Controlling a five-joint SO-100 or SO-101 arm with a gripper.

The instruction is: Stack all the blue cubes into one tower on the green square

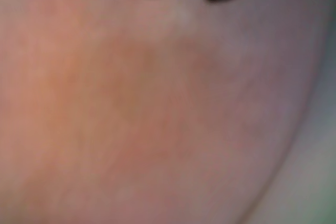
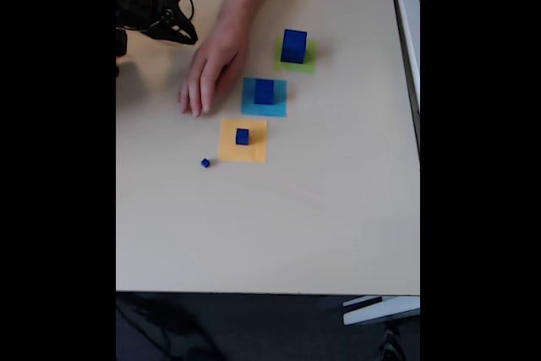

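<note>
Nothing stacked: largest of the blue cubes (image 2: pixel 293 46) sits on green square (image 2: pixel 296 56), others spread below-left of it; pincer (image 2: pixel 188 37) empty, opening unclear; person's hand (image 2: pixel 211 69) between them risks collision.

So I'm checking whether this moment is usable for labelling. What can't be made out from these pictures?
- Wrist view: blurred pinkish-orange surface; what it is cannot be told. Two dark shapes at the top edge are cut off.
- Fixed view: the gripper is small and dark at the top left.
- Fixed view: the tiny cube is too small for detail.
- Fixed view: the person's hand lies on the table; the arm is cut off by the top edge.
</note>
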